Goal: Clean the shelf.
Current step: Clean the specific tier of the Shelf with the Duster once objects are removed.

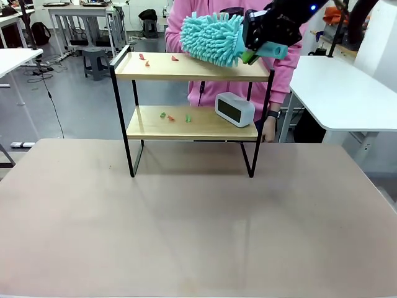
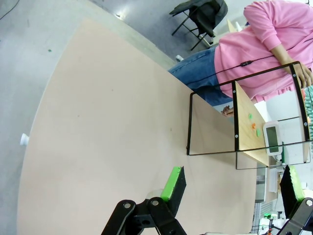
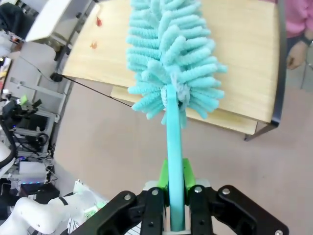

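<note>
While the right hand [image 3: 175, 183] clamps a fluffy teal duster [image 1: 212, 37] over the shelf [image 1: 155, 67], the left hand [image 2: 234, 186] just hangs, fingers spread wide.

No legible text, labels or numbers

The small two-tier shelf [image 1: 162, 67] is showing pale, smooth wooden boards with faint grain on a thin, matt black metal frame. The teal fluffy chenille-cloth duster [image 1: 214, 38] is looking soft and shaggy, its plastic handle [image 3: 173, 147] smooth. The white rounded plastic clock [image 1: 234, 109] is gleaming slightly, while the beige surface [image 1: 186, 230] is looking matt.
</note>
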### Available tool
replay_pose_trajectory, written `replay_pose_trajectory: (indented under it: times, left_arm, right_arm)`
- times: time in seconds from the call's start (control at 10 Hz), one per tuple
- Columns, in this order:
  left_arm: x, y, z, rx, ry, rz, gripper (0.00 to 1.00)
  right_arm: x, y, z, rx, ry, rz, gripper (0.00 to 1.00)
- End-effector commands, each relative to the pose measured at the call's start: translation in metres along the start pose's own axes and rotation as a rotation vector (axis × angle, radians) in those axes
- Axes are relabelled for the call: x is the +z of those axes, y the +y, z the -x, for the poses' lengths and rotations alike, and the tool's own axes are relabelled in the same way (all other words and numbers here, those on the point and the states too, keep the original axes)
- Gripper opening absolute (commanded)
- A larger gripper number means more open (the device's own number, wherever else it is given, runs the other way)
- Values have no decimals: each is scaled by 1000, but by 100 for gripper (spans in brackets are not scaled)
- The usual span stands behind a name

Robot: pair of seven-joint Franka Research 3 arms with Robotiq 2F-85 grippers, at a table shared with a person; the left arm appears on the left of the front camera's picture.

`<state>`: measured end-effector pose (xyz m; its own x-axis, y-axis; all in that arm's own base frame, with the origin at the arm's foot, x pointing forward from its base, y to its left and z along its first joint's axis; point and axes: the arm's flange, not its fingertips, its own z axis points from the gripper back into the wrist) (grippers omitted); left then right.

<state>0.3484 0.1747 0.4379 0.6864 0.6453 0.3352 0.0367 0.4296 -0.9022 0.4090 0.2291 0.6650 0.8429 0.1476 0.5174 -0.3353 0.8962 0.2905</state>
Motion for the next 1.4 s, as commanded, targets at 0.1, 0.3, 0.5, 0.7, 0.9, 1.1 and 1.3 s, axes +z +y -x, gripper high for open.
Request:
replay_pose_trajectory:
  times: [0.1,0.3,0.5,0.7,0.9,1.1,1.3]
  left_arm:
    - [0,-2,0,10,-1,9,100]
    - [0,-2,0,10,-1,9,100]
    - [0,-2,0,10,-1,9,100]
    - [0,-2,0,10,-1,9,100]
    - [0,-2,0,10,-1,9,100]
    - [0,-2,0,10,-1,9,100]
    - [0,-2,0,10,-1,9,100]
  right_arm:
    - [-12,9,-8,-39,-28,13,11]
    - [-24,15,-10,-27,-35,-2,11]
    - [-40,23,-11,-10,-21,-48,11]
    - [-56,35,-14,14,-4,-81,11]
    - [-66,46,-15,45,-1,-113,11]
    - [-70,51,-16,82,27,-186,11]
    - [-60,43,-13,131,85,-221,11]
